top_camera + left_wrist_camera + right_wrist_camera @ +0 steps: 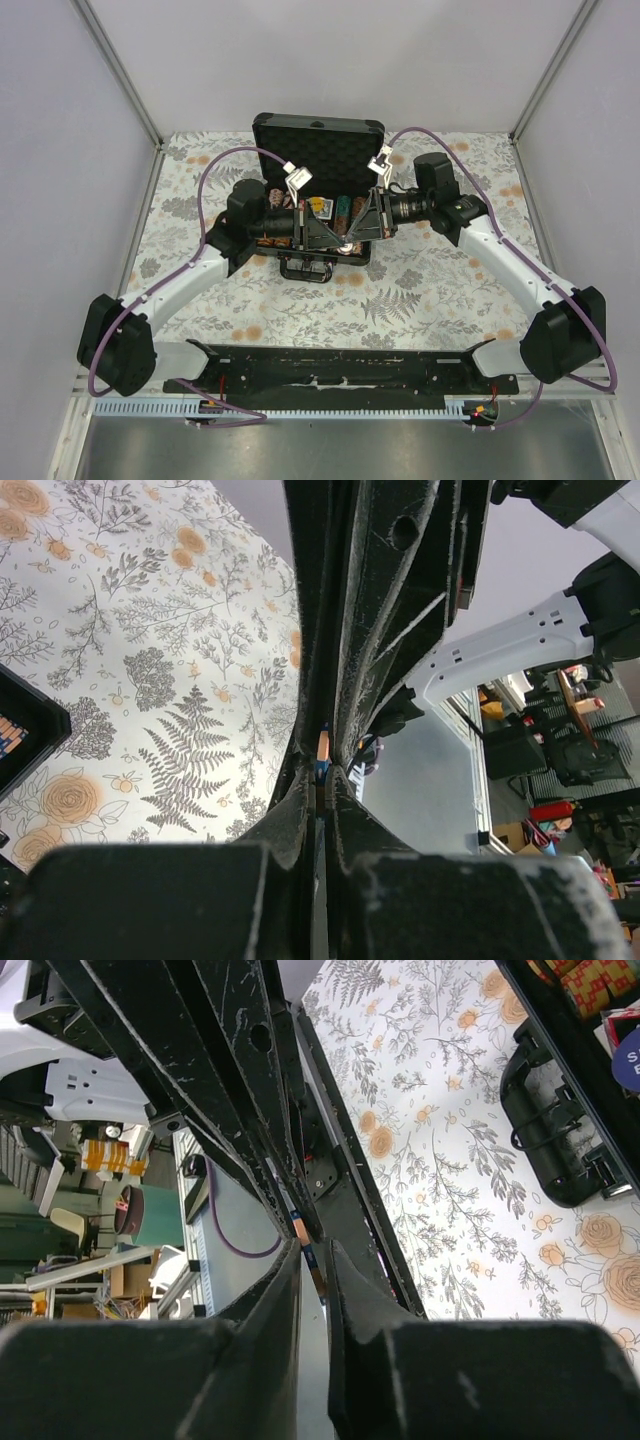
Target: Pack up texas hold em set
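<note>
Top external: case (318, 135) sat open at far centre of the surface (420, 290), lid upright near the back wall (330, 60), handle (307, 268) edge toward the arm bases. Room for moving: floral surface in front of the handle and either side, out to the side walls (60, 200). Both arms angled in from the flanks, tips close together over the case's front half. Left gripper (322, 770) jaws fully closed. Right gripper (312, 1250) jaws narrow, with a thin orange-blue sliver (303, 1232) in the gap; we couldn't tell what it was or whether it was gripped. Case was black, egg-crate foam in the lid, striped chips (343, 208) racked in rows.
</note>
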`<state>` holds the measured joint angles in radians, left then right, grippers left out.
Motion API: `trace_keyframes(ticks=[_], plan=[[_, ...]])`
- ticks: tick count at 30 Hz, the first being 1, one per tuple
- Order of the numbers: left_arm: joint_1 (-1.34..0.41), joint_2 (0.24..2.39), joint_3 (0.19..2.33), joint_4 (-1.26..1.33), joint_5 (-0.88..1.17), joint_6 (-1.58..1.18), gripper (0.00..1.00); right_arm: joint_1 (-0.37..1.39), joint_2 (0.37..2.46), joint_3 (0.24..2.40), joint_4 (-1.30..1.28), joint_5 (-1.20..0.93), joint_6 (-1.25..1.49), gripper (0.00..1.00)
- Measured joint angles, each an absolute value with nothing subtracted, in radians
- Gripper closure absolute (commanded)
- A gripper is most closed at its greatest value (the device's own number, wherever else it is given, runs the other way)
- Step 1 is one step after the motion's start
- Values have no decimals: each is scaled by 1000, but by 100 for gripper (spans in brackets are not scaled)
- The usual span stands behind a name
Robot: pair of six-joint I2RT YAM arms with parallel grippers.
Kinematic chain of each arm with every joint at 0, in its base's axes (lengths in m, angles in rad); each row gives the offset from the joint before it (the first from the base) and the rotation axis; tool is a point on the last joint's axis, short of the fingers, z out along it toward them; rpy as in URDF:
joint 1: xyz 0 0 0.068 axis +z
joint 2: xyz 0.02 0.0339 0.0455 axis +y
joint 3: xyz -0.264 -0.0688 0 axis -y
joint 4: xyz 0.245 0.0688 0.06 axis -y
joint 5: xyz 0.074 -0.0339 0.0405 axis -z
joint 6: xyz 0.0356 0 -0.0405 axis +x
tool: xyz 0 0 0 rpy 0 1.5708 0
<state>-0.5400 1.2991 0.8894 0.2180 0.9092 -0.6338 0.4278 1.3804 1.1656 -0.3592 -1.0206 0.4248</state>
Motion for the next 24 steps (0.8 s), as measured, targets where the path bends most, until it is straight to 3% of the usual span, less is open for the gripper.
trace_keyframes(ticks=[1,7,9,24], plan=[[-538,1299,889,219,915,-636,95,428,1380,1165,-358,-1025,425,99],[-527,1296,889,214,905,-639,47,429,1379,1165,-355,-1034,416,100],[-518,1287,889,196,868,-627,39,430,1379,1165,-364,-1013,406,100],[-459,1110,877,-192,296,-498,36,511,1575,1256,-403,-544,125,100]])
